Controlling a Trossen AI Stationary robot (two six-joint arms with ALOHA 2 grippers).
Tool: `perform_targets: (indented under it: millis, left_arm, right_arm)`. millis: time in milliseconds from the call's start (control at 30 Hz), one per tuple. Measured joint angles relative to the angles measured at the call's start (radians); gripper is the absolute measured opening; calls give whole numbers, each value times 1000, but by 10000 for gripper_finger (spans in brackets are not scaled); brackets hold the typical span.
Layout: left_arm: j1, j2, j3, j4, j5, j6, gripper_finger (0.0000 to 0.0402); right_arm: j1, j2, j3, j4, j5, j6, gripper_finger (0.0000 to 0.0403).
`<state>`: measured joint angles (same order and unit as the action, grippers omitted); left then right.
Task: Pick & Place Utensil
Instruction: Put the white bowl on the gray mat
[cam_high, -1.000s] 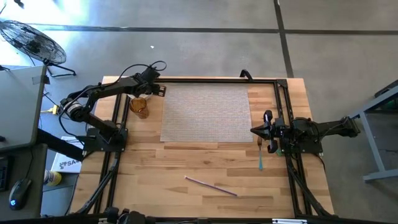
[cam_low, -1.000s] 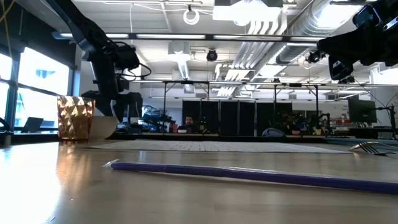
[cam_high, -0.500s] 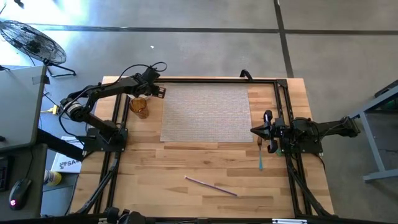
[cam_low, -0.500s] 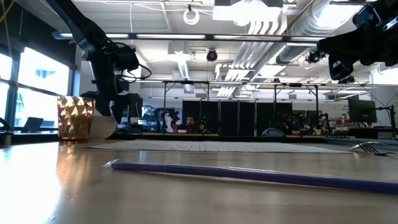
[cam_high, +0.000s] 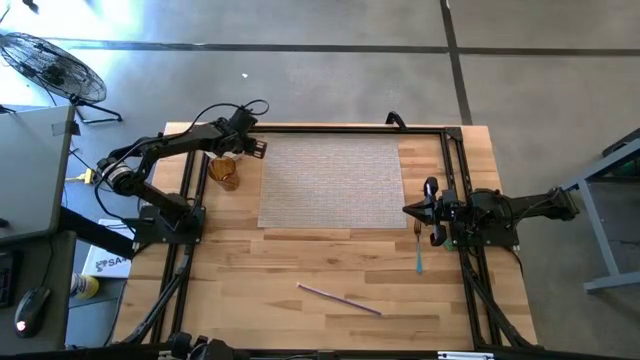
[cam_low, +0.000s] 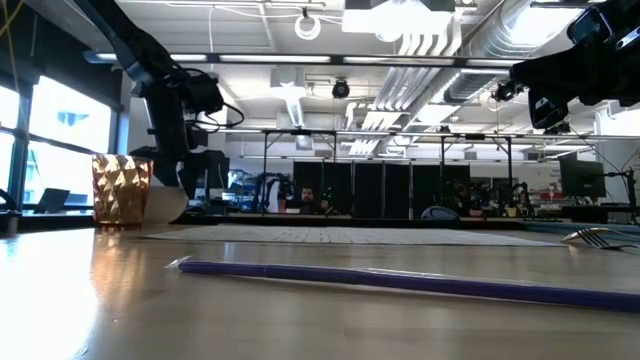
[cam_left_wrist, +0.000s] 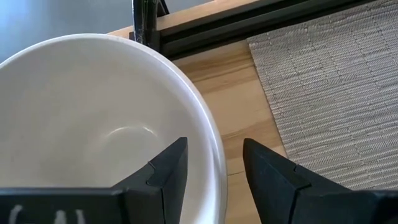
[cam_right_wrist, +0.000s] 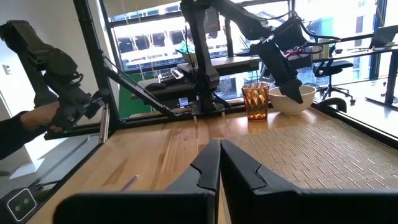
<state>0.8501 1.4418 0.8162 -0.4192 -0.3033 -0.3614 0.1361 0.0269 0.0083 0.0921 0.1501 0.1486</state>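
While left gripper grips white bowl rim far-left, fork lies just near clenched right gripper, long axis near-far.

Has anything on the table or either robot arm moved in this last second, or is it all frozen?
Nothing on the table visibly changed. The left gripper still straddles the rim of the white bowl beside the amber cup, and the right gripper still waits shut at the woven mat's right edge, above the fork. The purple straw lies where it was. Only figures in the room behind shifted slightly.
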Motion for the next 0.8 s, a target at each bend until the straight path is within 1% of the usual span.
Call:
perform_targets:
  millis: [333, 467, 633, 800]
  left_arm:
    - [0, 0, 0, 11, -30, 1, 151]
    - [0, 0, 0, 21, -28, 13, 151]
    - [0, 0, 0, 27, 0, 13, 151]
    - [0, 0, 0, 26, -2, 17, 151]
  right_arm:
    - [0, 0, 0, 0, 0, 0, 5]
    - [0, 0, 0, 0, 0, 0, 5]
    - [0, 0, 0, 0, 0, 0, 5]
    - [0, 0, 0, 0, 0, 0, 5]
